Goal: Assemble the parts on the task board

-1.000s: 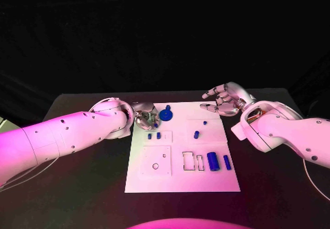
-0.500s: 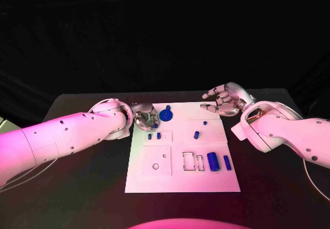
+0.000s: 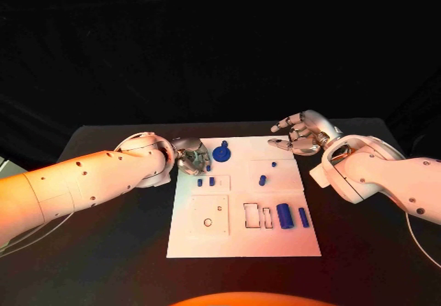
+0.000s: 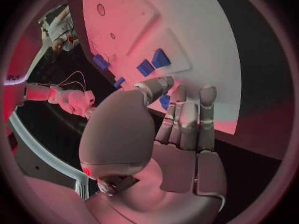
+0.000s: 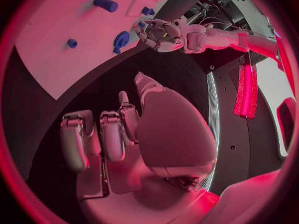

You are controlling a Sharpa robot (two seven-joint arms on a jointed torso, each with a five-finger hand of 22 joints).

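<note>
Now, at the board: step looks like the left hand letting go of a small part, judged from how the parts lie.
Left hand (image 3: 192, 157): at the far left corner of the task board (image 3: 243, 245), fingers curled downward close to a blue round part (image 3: 222, 153); whether a part is held between them I cannot tell from here.
Left wrist view: fingers (image 4: 187, 122) reach over the white plate's edge, a bit of blue just past their tips; contact unclear.
Right hand (image 3: 299, 134): off the far right corner of the board, fingers apart, holding nothing.
Round part: just beside the left hand, on its inner side, toward the right hand.
Two small blocks (image 3: 206, 182): near the left hand, on the robot's side of it.
Small pegs (image 3: 263, 179): mid-board, between the hands.
Long blue bars (image 3: 292, 216): well apart from both hands, beside the outlined slots (image 3: 257, 215).
Next move, my guess: left hand leaves the piece at its fingertips where it stands, then draws back.
Risk: small part, easy to nudge aside.
</note>
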